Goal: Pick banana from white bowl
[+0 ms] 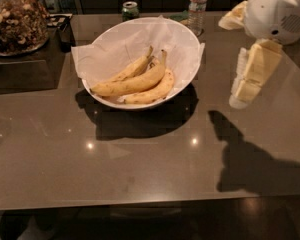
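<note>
Early going: approach step, with the long slim speckled yellow banana (132, 83) not yet lifted. Over on the right, hanging above the glossy brown surface (140, 169), the cream-coloured pincer (250, 79), well apart from the large round white bowl (189, 76). It is wide open. Inside that bowl, on crinkled white paper lining (92, 59), three yellow bananas, with the long one lying in the middle, touching both plumper neighbours, stem up toward the far rim. Next up, by the look of it: swinging left over the rim, lining up across the long fruit's middle, then coming down without snagging paper or catching a neighbour. At the back, a glass jar of nuts (15, 19), a clear plastic water bottle (197, 4) and a green can (130, 9), all out of the way.
</note>
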`<state>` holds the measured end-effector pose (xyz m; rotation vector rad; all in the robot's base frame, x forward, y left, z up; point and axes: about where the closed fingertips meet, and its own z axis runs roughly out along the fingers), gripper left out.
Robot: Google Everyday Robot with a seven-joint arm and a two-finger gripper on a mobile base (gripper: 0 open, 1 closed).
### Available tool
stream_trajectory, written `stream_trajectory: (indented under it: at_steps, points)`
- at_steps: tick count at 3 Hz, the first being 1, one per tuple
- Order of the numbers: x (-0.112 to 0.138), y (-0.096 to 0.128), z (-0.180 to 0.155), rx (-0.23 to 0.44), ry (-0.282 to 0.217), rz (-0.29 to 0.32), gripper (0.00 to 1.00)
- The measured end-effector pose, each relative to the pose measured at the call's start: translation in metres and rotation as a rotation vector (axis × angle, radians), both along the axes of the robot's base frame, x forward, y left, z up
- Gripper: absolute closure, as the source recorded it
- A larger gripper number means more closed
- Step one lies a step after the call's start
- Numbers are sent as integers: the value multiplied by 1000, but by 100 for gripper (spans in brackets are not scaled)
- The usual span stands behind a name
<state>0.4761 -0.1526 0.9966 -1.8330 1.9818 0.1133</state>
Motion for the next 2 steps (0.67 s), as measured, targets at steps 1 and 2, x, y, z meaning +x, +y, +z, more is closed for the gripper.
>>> stream_trajectory:
  at_steps: [1,2]
  points:
    - [20,38,11,52,-5,84,0]
    - [21,40,13,55,-15,85,0]
